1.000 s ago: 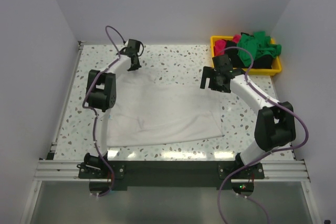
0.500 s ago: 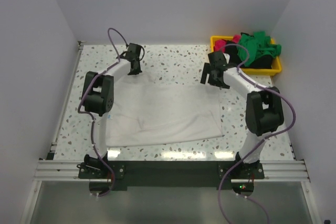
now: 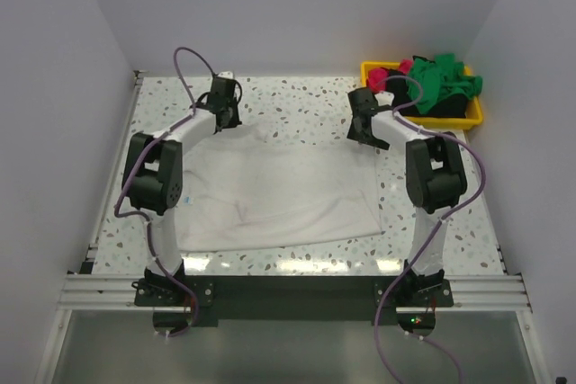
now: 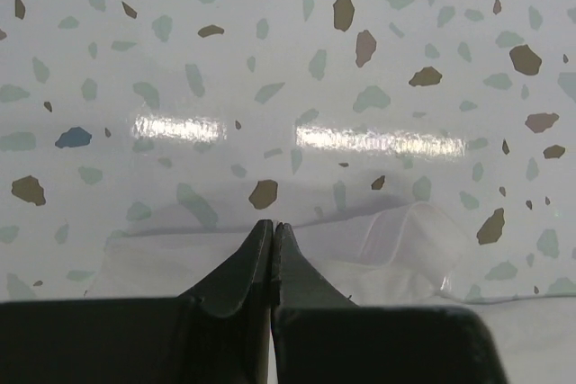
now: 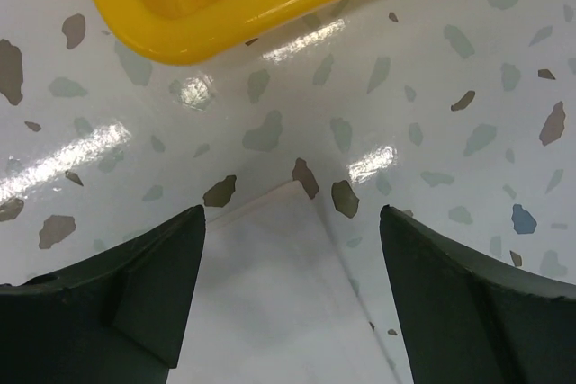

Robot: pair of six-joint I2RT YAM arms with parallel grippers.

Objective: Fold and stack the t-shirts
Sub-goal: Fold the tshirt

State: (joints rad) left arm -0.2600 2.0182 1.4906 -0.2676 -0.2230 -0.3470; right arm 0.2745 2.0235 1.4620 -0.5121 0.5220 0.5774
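L gripper [image 4: 273, 227]: jaws shut tight at far-left edge of white t-shirt [image 3: 279, 186], which lies spread on table [image 3: 297, 101]; can't tell if cloth's pinched. R gripper [image 5: 290, 218]: wide open, straddling shirt's far-right corner, holding nothing. Beyond: green [image 3: 445, 78], pink [image 3: 400, 67] and black [image 3: 450, 110] t-shirts heaped in yellow bin [image 3: 373, 67].

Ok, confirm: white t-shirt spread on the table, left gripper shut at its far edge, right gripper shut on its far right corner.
No: the right gripper is open, straddling a corner of the white t-shirt, as the right wrist view shows. The rest stands.
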